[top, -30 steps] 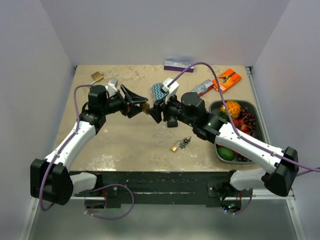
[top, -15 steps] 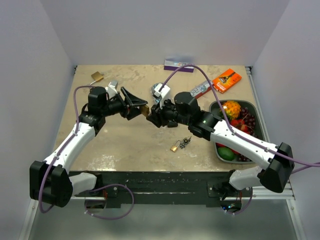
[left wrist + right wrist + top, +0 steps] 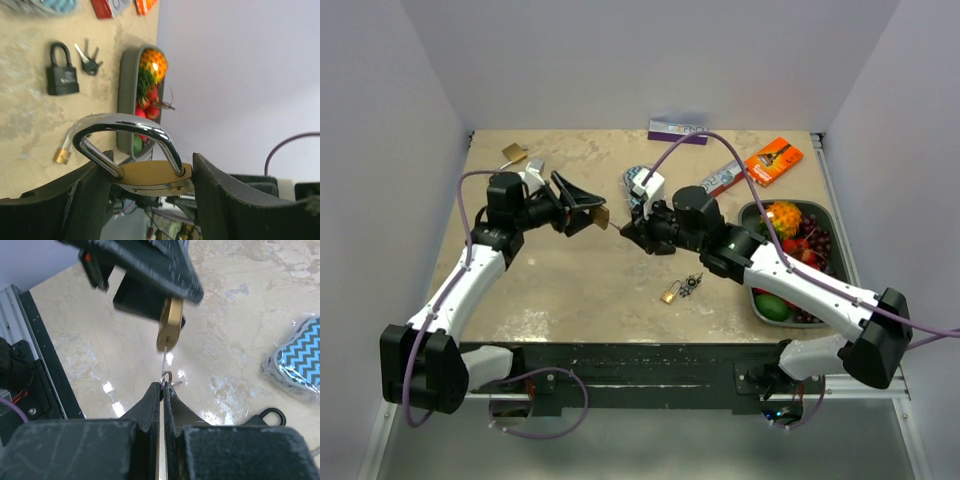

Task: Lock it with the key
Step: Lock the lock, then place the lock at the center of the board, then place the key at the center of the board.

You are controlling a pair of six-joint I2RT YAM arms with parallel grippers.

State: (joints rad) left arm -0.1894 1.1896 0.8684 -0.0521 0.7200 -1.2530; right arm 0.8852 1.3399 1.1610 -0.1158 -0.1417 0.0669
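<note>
Right tool [image 3: 162, 386] pinches the key [image 3: 164, 360], left tool [image 3: 586, 212] clamps the padlock [image 3: 147, 175]; hold the blade straight, then twist.

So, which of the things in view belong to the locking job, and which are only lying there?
For the job:
- brass padlock, shackle closed, held by the left gripper
- key, pinched in the right gripper

Just lying about:
- black padlock
- fruit tray
- orange packet
- zigzag pouch
- purple box
</note>
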